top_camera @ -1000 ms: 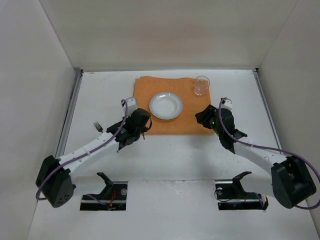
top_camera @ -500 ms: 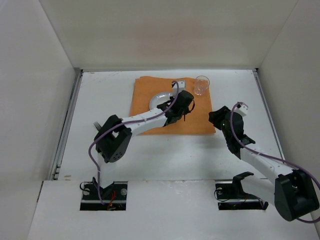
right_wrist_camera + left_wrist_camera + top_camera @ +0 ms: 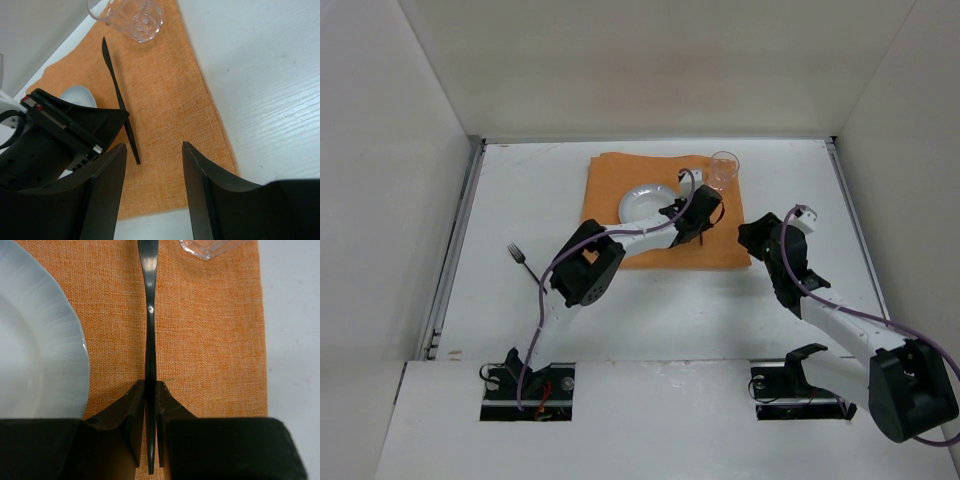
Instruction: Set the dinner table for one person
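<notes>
My left gripper (image 3: 698, 222) reaches across the white dinner table (image 3: 650, 310) and is over the orange mat (image 3: 720, 250), just right of the white plate (image 3: 645, 203). In the left wrist view it (image 3: 150, 385) is shut on a thin black knife (image 3: 150, 315) that points toward the clear glass (image 3: 210, 246), with the plate (image 3: 40, 350) to its left. The glass (image 3: 723, 170) stands at the mat's far right corner. My right gripper (image 3: 748, 232) is open and empty by the mat's right edge. In its view (image 3: 152, 147) the knife (image 3: 117, 95) lies ahead.
A black fork (image 3: 520, 258) lies on the bare tabletop to the left of the mat. White walls stand on three sides, with metal rails (image 3: 455, 250) along the table's sides. The left arm's body (image 3: 65, 135) fills the left of the right wrist view.
My left arm has swung from the plate's left side over to its right side, carrying the knife. My right arm has drawn back a little to the right.
</notes>
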Robot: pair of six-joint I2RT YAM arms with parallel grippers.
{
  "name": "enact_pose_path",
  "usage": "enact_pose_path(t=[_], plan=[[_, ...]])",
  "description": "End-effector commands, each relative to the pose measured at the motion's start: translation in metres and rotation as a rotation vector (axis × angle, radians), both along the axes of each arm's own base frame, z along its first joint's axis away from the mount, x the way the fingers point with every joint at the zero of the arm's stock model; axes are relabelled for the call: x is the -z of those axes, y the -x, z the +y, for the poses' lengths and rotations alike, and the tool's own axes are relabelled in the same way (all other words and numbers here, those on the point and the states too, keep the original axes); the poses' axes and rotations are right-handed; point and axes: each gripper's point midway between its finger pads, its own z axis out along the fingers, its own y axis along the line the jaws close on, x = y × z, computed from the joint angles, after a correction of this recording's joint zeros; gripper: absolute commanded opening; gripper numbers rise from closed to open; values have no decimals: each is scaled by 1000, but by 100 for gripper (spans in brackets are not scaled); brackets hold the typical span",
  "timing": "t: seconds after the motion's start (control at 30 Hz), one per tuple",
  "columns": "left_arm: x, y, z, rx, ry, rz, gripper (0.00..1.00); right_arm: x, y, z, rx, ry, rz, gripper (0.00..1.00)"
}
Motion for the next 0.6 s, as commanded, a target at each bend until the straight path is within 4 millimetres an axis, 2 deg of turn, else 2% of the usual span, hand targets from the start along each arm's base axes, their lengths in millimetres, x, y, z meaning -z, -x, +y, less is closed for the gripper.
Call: enact_pose_path(t=[0.0,0.3,0.47,0.57], plan=[[-32,-12,-14,-15,91,-42,3,-13,-7,1,6,-23,-52,54],[1,-9,-13,-6,58,6,5,-13,-8,1,9,-17,-53,56],[1,-7,-10,-6,61,7,13,-13,-8,2,2,-21,-54,56],[-13,-7,-11,-4,76,-8,22,-11,-8,3,2,-24,-49,57]])
